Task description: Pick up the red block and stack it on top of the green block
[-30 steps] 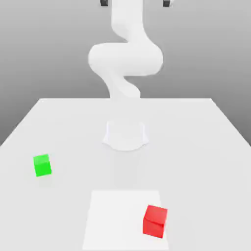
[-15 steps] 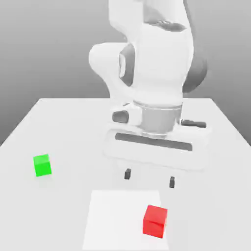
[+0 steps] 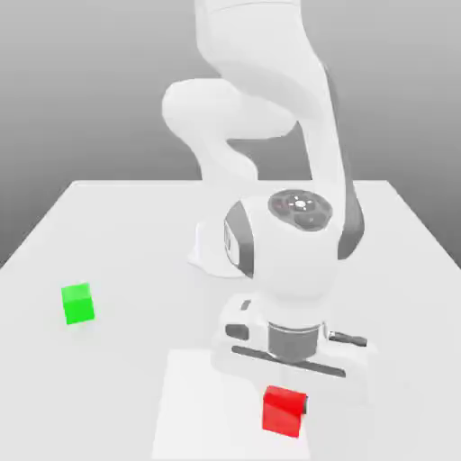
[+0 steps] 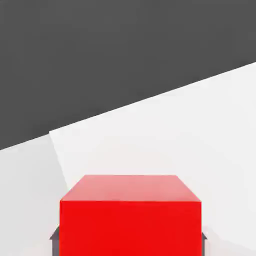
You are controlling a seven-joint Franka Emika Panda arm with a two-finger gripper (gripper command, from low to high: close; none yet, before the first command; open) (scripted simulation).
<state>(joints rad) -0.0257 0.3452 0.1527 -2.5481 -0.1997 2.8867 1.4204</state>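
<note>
A white table stands before a grey backdrop. The red block sits near its front edge on a paler square patch. The gripper is low over it, fingers open and flanking its sides. The green block rests near the left edge.

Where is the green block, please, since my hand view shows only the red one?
Observer: The green block sits on the table toward the exterior view's left, well apart from the red block.
Operator: Is anything resting on it?
Observer: No, its top is bare.
Operator: And where is the end effector?
Observer: The end effector is down at the red block, which rests on a paler square patch of the table.
</note>
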